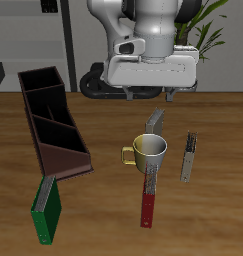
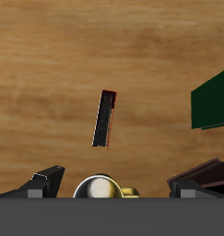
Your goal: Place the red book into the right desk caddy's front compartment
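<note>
The red book (image 1: 149, 198) stands on its long edge near the table's front edge, in front of the mug; it also shows in the wrist view (image 2: 105, 118). The right desk caddy (image 1: 51, 120) is a long dark brown-maroon box with three sections, its wedge end pointing toward the front; one end of it shows in the wrist view (image 2: 211, 171). My gripper (image 1: 150, 97) hangs high above the table behind the mug, open and empty, far from the red book. Both of its fingers (image 2: 44, 182) show in the wrist view.
A yellow-rimmed mug (image 1: 148, 150) stands between the gripper and the red book. A green book (image 1: 46, 210) leans at the caddy's wedge end. A grey book (image 1: 189, 157) lies beside the mug, and another grey one (image 1: 155, 120) stands behind it.
</note>
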